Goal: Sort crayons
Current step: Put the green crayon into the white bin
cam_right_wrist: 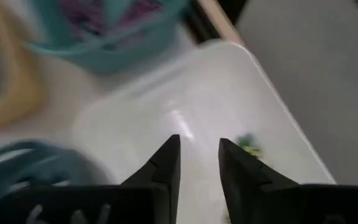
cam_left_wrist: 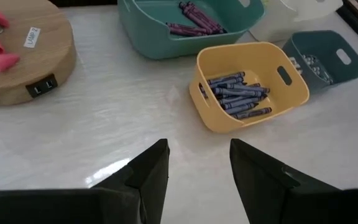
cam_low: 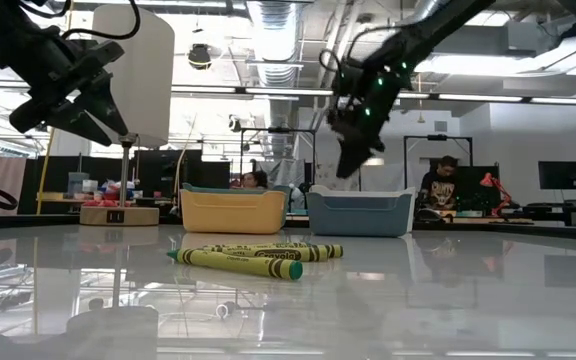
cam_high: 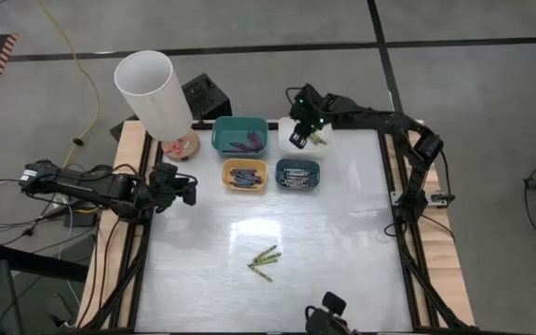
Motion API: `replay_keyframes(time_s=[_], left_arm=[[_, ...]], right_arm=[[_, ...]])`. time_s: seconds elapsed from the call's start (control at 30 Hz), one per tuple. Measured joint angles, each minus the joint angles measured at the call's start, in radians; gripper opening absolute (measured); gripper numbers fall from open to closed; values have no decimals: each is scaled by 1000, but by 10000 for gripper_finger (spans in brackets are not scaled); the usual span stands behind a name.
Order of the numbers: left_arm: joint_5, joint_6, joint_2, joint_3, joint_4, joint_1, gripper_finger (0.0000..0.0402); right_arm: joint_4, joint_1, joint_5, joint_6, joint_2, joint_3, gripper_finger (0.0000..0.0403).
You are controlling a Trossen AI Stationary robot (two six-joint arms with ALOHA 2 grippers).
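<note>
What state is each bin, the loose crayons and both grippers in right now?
teal bin: holds purple crayons
yellow bin: holds blue crayons
blue bin: holds grey crayons
white bin: green crayon inside
loose crayons: lying on table, unsorted
left gripper: open, empty
right gripper: open, over white bin

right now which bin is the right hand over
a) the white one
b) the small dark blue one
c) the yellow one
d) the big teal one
a: the overhead view shows the right hand hanging over the white bin at the back of the table, and its wrist view looks down into that bin's pale inside.
</note>
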Motion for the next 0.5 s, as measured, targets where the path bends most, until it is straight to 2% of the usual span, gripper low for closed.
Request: replay_keyframes(time_s=[0.2, 0.5], left_arm=[[26, 40, 0, 0, 0, 0, 160], [41, 106, 0, 0, 0, 0, 160]], right_arm=[[-93, 79, -159, -11, 0, 151, 107], [-74, 319, -155, -13, 0, 238, 107]])
